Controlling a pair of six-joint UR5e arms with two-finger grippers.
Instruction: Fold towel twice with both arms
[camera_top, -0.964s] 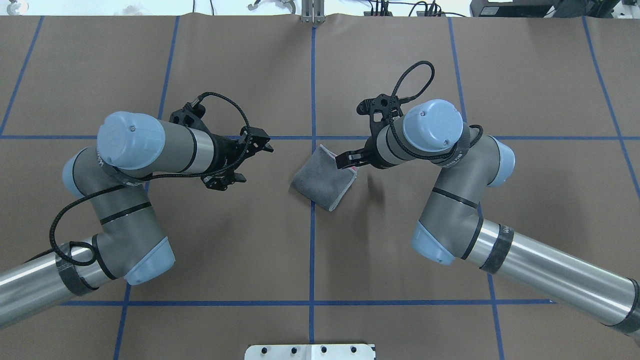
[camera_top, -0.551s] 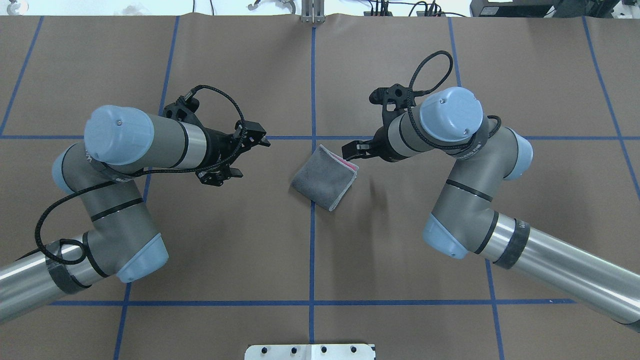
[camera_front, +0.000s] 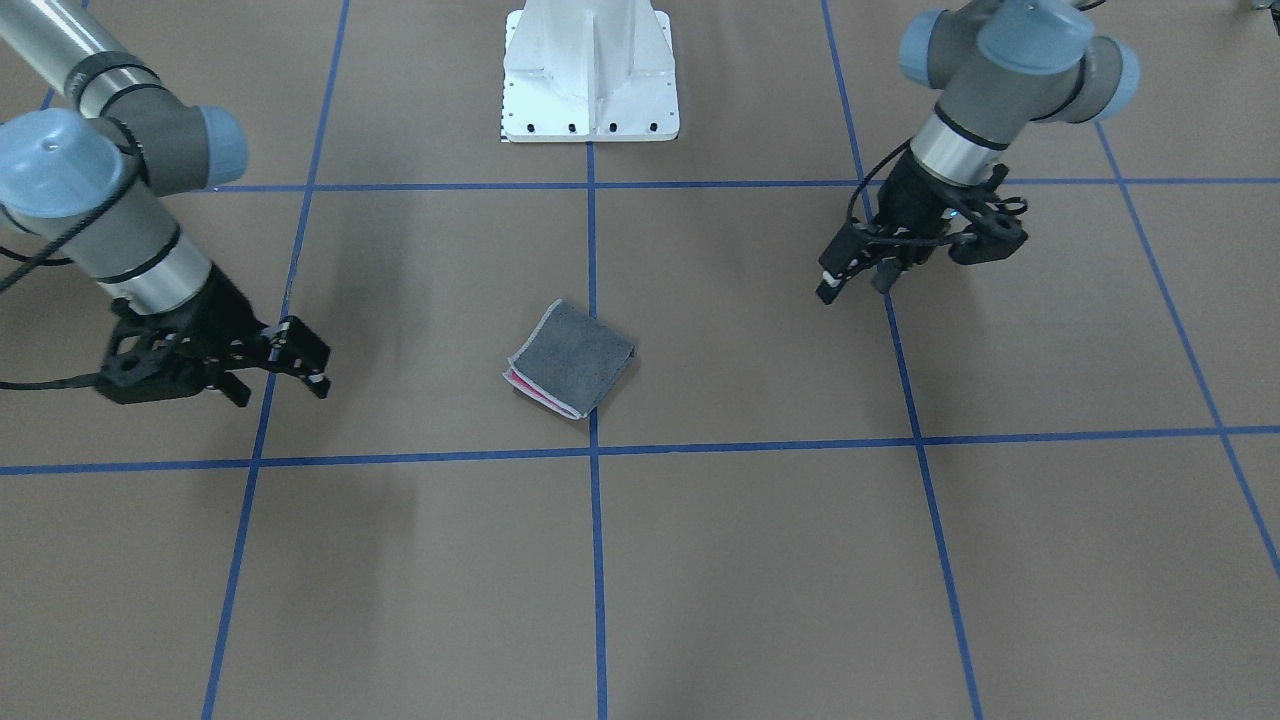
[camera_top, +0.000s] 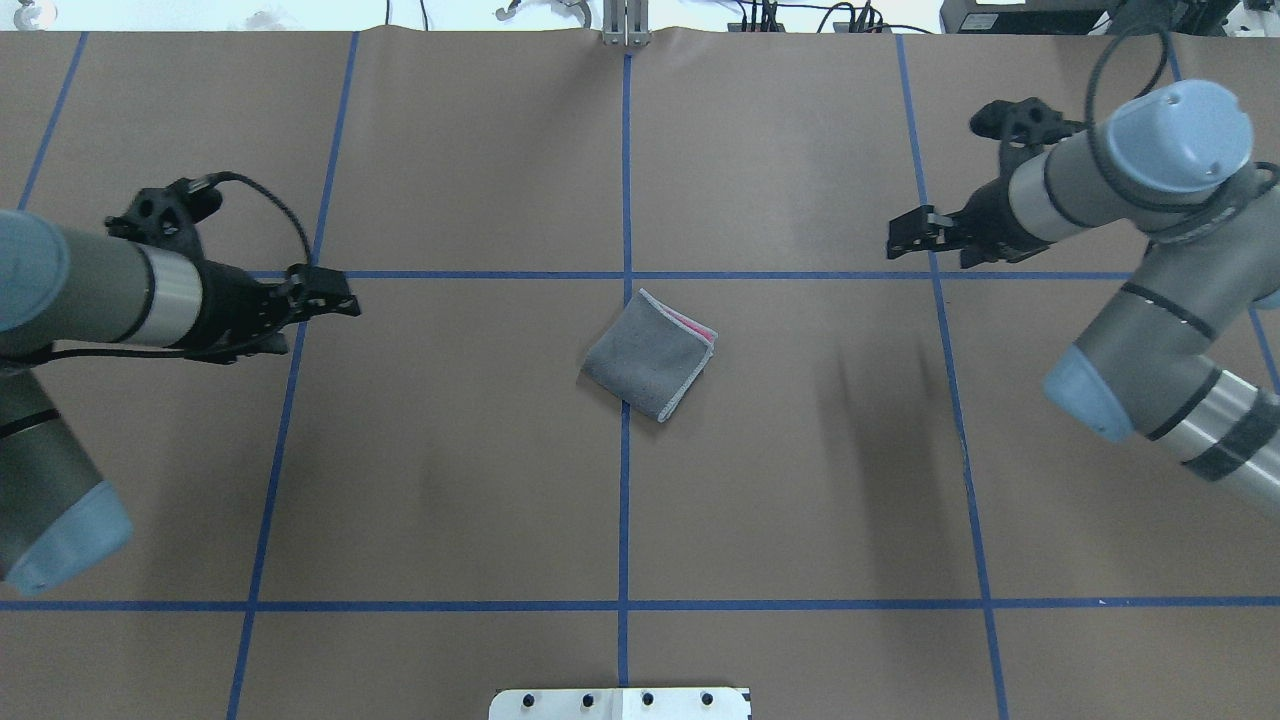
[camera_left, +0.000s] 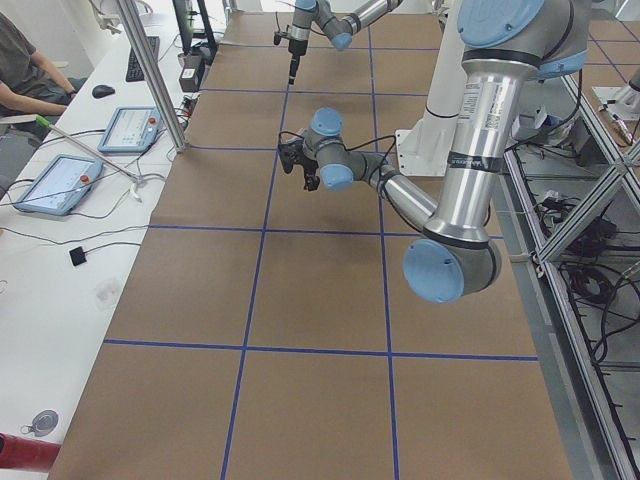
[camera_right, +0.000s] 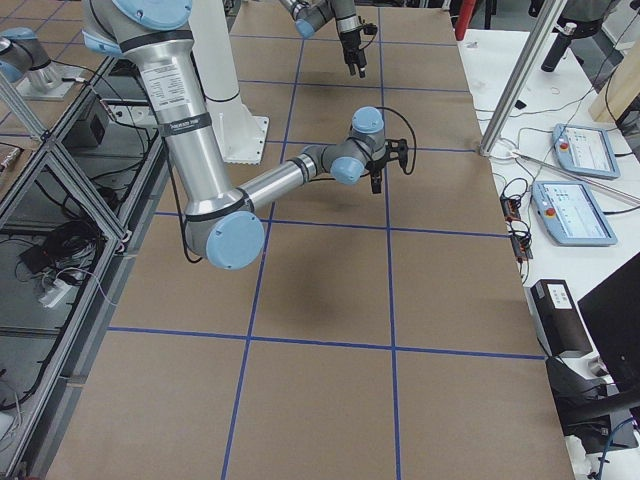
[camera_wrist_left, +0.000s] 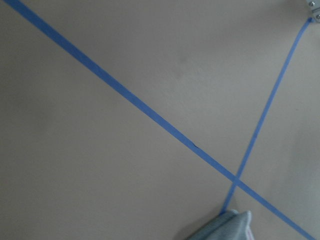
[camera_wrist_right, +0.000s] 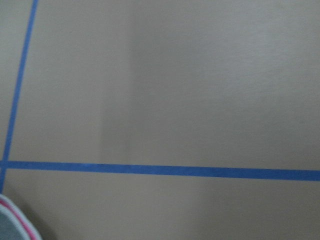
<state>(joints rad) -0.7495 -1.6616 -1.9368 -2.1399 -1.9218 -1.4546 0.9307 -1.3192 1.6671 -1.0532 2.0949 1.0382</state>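
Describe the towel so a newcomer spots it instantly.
On the brown table, follow the blue centre line to mid-table. The towel lies across it, turned diamond-wise. It's the only cloth there: a folded dark grey square with a light hem, pink peeking from one edge.

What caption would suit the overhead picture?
Folded grey towel rests between the left hand and right hand, touched by neither.

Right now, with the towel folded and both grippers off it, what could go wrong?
1. Nothing holds the towel; its layers sit uneven, a pink edge peeking out on one side, so the top fold might spring open.
2. The left gripper and right gripper stand open and well apart from it, so correcting a slipped fold would need a fresh approach.
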